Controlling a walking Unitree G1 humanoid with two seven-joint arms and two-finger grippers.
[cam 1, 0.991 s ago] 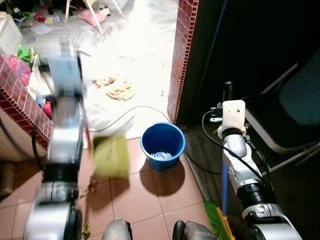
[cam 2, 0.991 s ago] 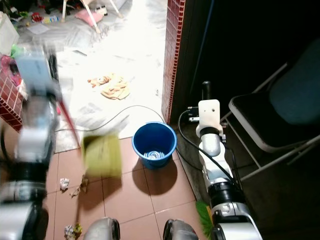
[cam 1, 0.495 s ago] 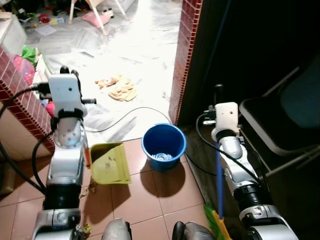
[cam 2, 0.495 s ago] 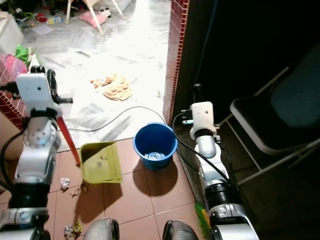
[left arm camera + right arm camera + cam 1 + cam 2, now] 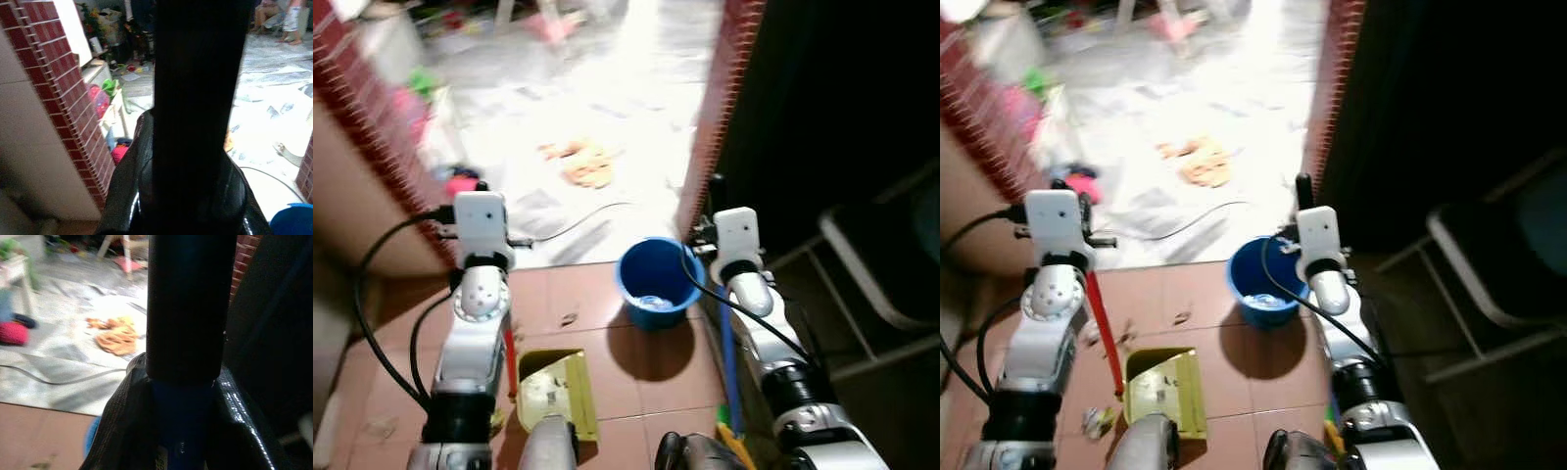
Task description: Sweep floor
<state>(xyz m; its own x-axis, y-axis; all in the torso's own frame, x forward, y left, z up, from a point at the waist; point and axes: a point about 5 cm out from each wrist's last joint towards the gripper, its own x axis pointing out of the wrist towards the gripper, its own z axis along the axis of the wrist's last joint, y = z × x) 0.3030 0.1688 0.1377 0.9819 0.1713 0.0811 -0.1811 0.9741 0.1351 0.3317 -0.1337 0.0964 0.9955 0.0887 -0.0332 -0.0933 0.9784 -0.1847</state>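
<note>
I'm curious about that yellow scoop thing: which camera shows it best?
The right eye view: the yellow plastic dustpan lies mostly in view on the terracotta floor tiles, red handle visible. In the left eye view, the robot's body cuts off its near edge.

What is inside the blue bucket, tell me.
In the blue bucket, something pale and shiny lies at the bottom, too blurred to identify. The near wall hides part of the bottom. The right pincer, gripping the broom handle, stands beside it.

Terracotta tile floor here, with a blue bucket standing on it, a yellow dustpan nearby, a cable and a crumpled cloth beyond.
</note>
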